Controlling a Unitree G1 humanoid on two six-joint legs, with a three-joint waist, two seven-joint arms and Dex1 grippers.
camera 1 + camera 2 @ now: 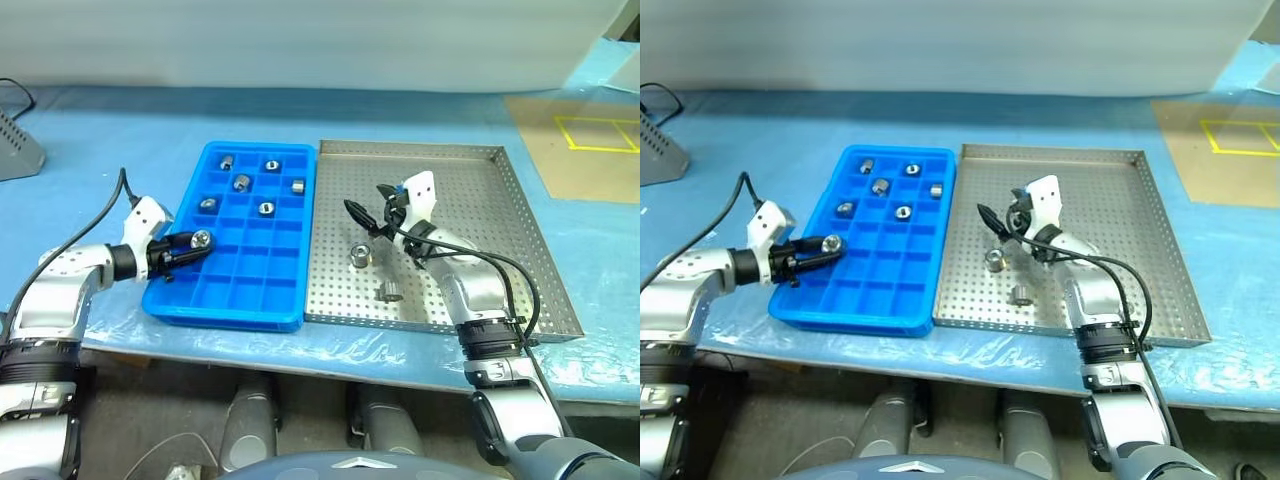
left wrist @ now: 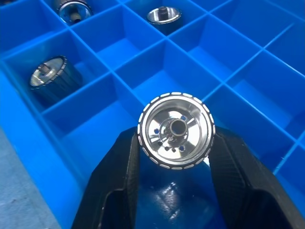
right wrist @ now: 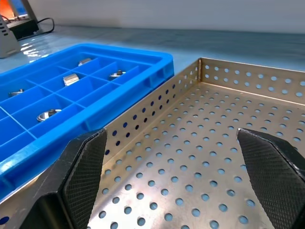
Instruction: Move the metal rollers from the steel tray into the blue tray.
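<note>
From the left eye view, the blue tray [image 1: 240, 290] and the steel tray [image 1: 480, 230] lie side by side on the blue-covered surface [image 1: 100, 140], the blue one toward the surface's left edge, their long sides touching. The left tool [image 1: 200, 240] reaches over the blue tray's left rim near its front corner, clamped on one metal roller [image 1: 202, 238]. Six more rollers sit in separate compartments in the far half of the blue tray, among them one [image 1: 242, 182] near the middle. Two rollers remain on the steel tray's perforated floor, one [image 1: 361, 254] near its left rim and another [image 1: 389, 292] closer to the front rim. The right tool [image 1: 368, 215] hangs over the steel tray's left half with its fingers spread wide, gripping nothing. In the left wrist view the two black fingers [image 2: 119, 186] pinch the held roller [image 2: 176, 131] by its sides, its hollow end facing the camera, above a bare compartment. In the right wrist view the parted fingers [image 3: 86, 167] frame the steel tray's floor and its wall against the blue tray.
</note>
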